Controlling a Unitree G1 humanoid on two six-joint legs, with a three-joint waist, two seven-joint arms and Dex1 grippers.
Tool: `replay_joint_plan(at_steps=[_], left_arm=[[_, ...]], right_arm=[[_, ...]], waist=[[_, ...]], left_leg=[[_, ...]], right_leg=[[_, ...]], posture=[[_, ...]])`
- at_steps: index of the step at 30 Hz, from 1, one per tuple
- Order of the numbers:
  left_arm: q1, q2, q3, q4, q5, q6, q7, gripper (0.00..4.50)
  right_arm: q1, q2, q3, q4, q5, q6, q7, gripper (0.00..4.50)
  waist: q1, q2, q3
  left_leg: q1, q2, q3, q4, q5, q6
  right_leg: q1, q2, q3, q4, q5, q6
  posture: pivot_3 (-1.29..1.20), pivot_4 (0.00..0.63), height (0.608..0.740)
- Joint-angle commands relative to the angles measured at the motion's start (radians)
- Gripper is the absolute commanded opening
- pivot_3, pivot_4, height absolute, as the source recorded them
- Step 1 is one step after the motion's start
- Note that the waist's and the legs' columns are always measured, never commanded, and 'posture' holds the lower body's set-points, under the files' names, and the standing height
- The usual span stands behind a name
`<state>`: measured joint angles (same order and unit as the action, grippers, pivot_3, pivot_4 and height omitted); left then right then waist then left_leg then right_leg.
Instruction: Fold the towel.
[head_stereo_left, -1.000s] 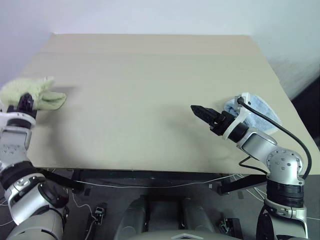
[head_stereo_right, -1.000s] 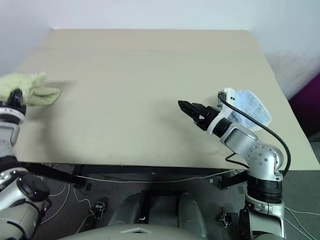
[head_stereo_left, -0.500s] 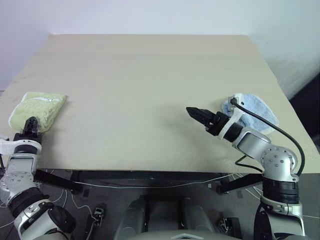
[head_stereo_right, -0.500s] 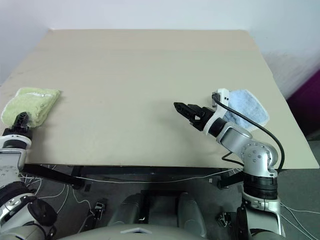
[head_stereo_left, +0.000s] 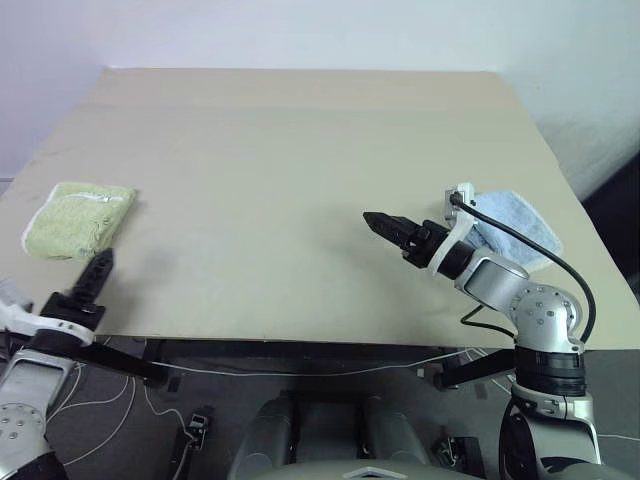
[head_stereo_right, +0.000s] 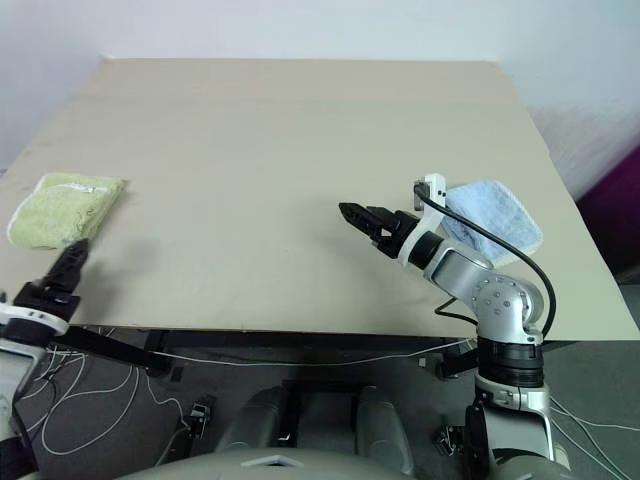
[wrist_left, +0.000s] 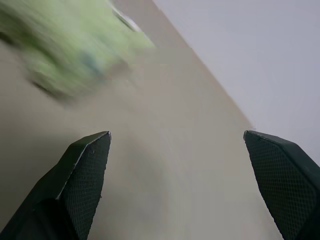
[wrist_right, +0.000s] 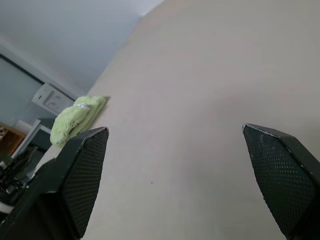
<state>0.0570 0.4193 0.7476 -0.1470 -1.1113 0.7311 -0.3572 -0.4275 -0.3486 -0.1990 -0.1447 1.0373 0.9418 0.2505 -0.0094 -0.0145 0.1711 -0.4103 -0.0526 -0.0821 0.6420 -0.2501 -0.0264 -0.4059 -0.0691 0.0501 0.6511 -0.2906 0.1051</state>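
Plain white wall behind, big tan desk (head_stereo_left: 300, 150) up front, and the left hand (head_stereo_left: 90, 281) sits at the near left edge with its fingers spread wide and nothing in them, while the right hand (head_stereo_left: 390, 225) hovers mid-desk just as wide open and empty, a light blue towel (head_stereo_left: 510, 225) lying behind it. Just beyond the left hand, the green towel (head_stereo_left: 78, 220) lies folded into a compact pad near the desk's left edge, long axis running from the near edge toward the far side, white tag at the far end. Looks pretty much done to me, so I'd pull that left hand straight back and low without catching the cloth, so the fold isn't dragged open.
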Motion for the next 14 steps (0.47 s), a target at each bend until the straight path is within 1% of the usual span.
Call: replay_joint_plan(at_steps=[1, 4, 8, 11, 14], left_arm=[[-0.026, 0.07, -0.152, -0.105, 0.191, -0.088, -0.025, 4.46], [-0.074, 0.127, -0.314, -0.104, 0.396, -0.202, -0.064, 4.46], [-0.148, 0.149, -0.438, -0.038, 0.548, -0.318, -0.116, 4.46], [-0.204, 0.155, -0.494, 0.019, 0.612, -0.361, -0.153, 4.46], [-0.255, 0.148, -0.517, 0.08, 0.636, -0.381, -0.186, 4.46]], right_arm=[[-0.035, -0.017, 0.063, 0.002, -0.125, -0.092, 0.067, 4.5], [-0.026, -0.053, 0.152, 0.001, -0.283, -0.212, 0.144, 4.5], [0.014, -0.065, 0.241, -0.011, -0.459, -0.359, 0.189, 4.5], [0.059, -0.074, 0.301, -0.037, -0.575, -0.456, 0.207, 4.5], [0.107, -0.061, 0.315, -0.059, -0.632, -0.499, 0.202, 4.5]], waist=[[-0.003, 0.0, 0.0], [-0.002, 0.0, 0.0], [-0.005, 0.0, 0.0], [-0.005, 0.0, 0.0], [-0.005, 0.0, 0.0]], left_leg=[[0.0, 0.0, 0.0, 0.0, 0.0, 0.0], [0.0, -0.001, 0.001, -0.002, 0.0, 0.0], [0.0, -0.001, 0.002, -0.005, 0.0, 0.0], [0.0, 0.0, 0.002, -0.006, 0.001, -0.001], [0.0, 0.0, 0.002, -0.007, 0.001, -0.001]], right_leg=[[0.0, 0.0, 0.0, 0.0, 0.0, 0.0], [-0.001, 0.001, 0.0, -0.001, 0.0, 0.0], [-0.002, 0.001, 0.0, -0.002, 0.0, 0.0], [-0.003, 0.002, 0.001, -0.002, 0.0, 0.0], [-0.003, 0.002, 0.001, -0.002, 0.0, 0.0]], posture=[[0.0, 0.15, 0.74], [0.0, 0.15, 0.74], [0.0, 0.15, 0.74], [0.0, 0.15, 0.74], [0.0, 0.15, 0.74]])
